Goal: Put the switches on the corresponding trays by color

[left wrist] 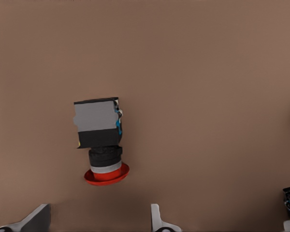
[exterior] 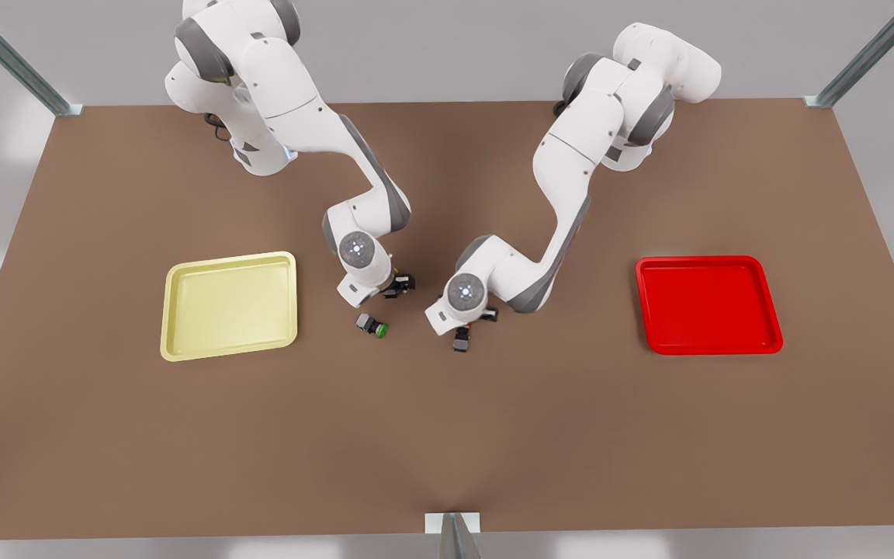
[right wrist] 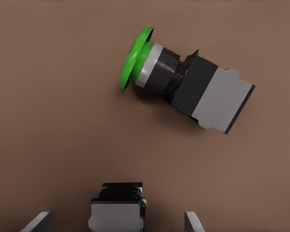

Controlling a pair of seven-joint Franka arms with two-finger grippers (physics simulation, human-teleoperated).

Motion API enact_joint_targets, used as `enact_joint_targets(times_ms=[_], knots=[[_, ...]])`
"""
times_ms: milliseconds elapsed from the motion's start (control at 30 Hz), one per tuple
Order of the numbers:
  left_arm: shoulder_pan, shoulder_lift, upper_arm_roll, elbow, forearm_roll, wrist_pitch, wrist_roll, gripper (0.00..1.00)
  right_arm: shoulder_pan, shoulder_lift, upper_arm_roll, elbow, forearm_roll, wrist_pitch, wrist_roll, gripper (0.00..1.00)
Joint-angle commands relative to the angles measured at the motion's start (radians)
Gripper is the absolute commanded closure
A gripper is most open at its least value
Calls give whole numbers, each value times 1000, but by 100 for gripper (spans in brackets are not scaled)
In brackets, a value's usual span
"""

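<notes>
Left tool (left wrist: 96, 220) spread, near red-capped switch (left wrist: 102, 145) lying on worktop (left wrist: 208, 72). Right tool (right wrist: 115, 218) spread, straddling grey-bodied switch (right wrist: 117, 208); green-capped switch (right wrist: 183, 84) just beyond, on its side.

The table (exterior: 183, 435) was seen as matt brown and smooth. The 2 trays, yellow (exterior: 229, 306) and red (exterior: 707, 305), looked like smooth, faintly glossy plastic. The arms' shells (exterior: 571, 167) appeared as glossy white plastic; the corner posts (exterior: 5, 50), metal.
</notes>
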Motion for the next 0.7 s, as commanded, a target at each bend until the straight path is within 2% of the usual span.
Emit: enact_joint_targets(times_ms=[0,200,300,333,533,600,667], knots=[[0,0,2,0,78,-8,2,0,0,0,0,0,0,0,0,0],[-26,6,0,35,24,-14,-29,0,2,20,2,11,0,6,-2,0],[-49,43,2,101,-2,-6,-49,0,3,26,3,15,0,8,-2,0],[-44,72,6,170,-2,-12,-49,0,3,31,3,15,0,8,-2,0],[-57,118,54,261,-40,9,-51,0,15,43,6,15,9,25,0,0],[-64,146,54,276,-45,26,-64,0,15,43,6,14,14,23,0,17],[-71,150,69,278,-48,8,-60,0,15,43,6,14,15,25,0,20]])
